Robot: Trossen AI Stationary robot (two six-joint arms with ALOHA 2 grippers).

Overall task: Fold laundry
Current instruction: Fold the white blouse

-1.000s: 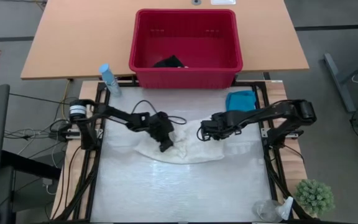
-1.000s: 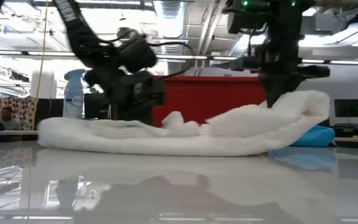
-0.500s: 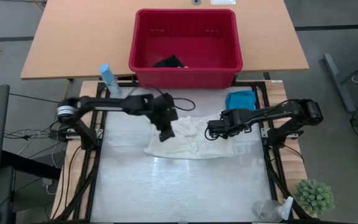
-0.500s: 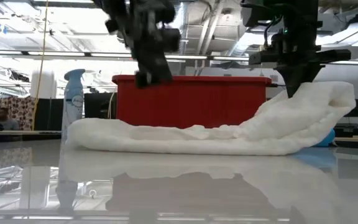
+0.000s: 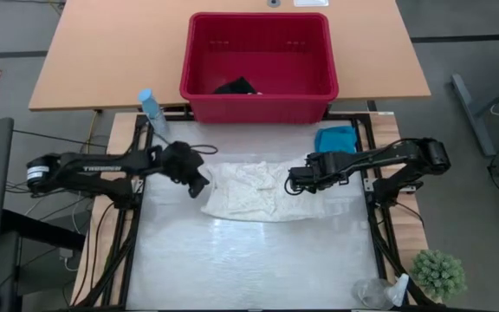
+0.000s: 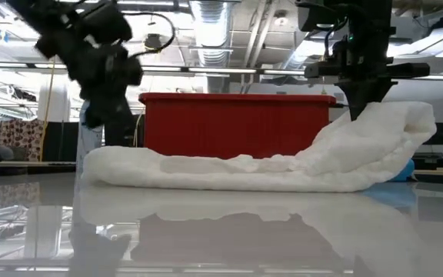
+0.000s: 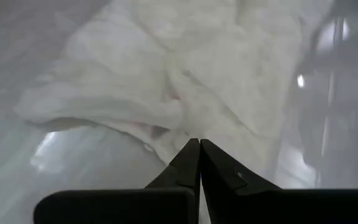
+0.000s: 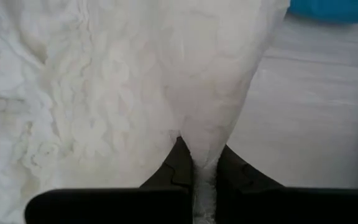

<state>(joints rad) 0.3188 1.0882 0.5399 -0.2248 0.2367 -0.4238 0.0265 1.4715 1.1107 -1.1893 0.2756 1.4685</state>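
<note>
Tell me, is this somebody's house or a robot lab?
Most likely a robot lab or workshop. Two dark robot arms are fixed at a table, exposed ducts and strip lights run overhead, and cables trail beside the frame.

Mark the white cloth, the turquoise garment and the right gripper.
white cloth (image 5: 243,192): high view, middle of the spread part.
turquoise garment (image 5: 336,139): high view, centre of the folded piece.
right gripper (image 8: 199,169): right wrist view, between the fingertips, pinching the cloth edge.

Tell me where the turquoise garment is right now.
In the high view the turquoise garment lies folded at the table's far right corner, just in front of the red basket and beside the right claw, which pinches the cream cloth.
</note>
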